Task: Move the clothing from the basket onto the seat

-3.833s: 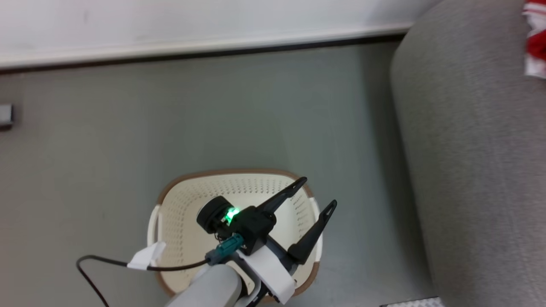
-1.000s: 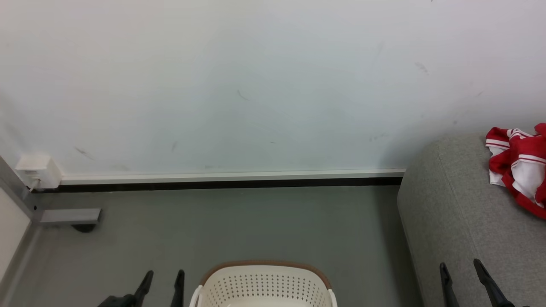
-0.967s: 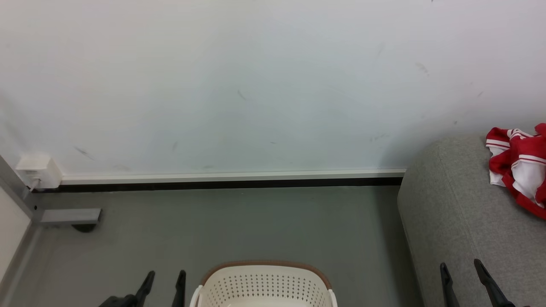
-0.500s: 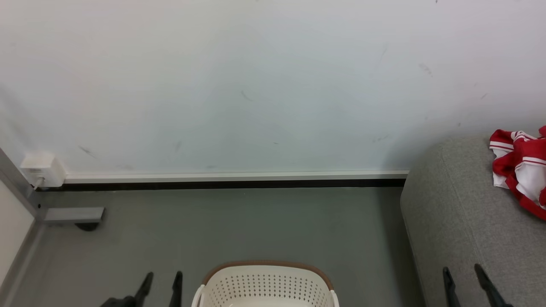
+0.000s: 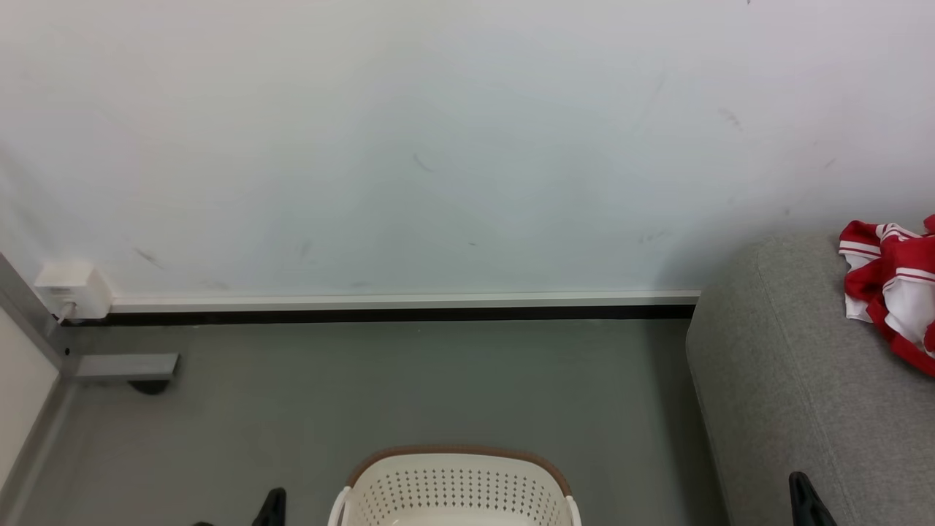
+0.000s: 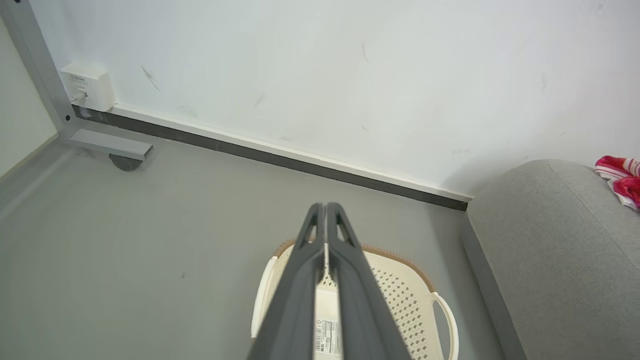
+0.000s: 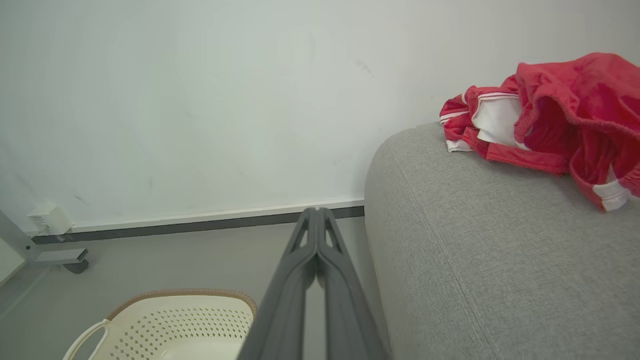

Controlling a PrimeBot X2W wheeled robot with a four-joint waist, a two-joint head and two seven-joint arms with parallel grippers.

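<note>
Red clothing [image 5: 887,292] lies crumpled on grey seat [image 5: 789,409], right of frame, basket [image 5: 453,488] bottom centre; left gripper [image 6: 325,206] and right gripper [image 7: 316,211] pinched together, empty; possible risk: thin fabric sliding off rounded edge.

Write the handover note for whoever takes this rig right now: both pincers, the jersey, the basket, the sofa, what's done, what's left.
Left pincer: shut, empty, left of the basket.
Right pincer: shut, empty, right of the basket, by the sofa.
Jersey: crumpled on top of the sofa, near the wall.
Done: jersey is on the sofa; what shows of the basket's inside holds no clothing.
Left: probably nothing; check the basket floor hidden behind the fingers.
</note>
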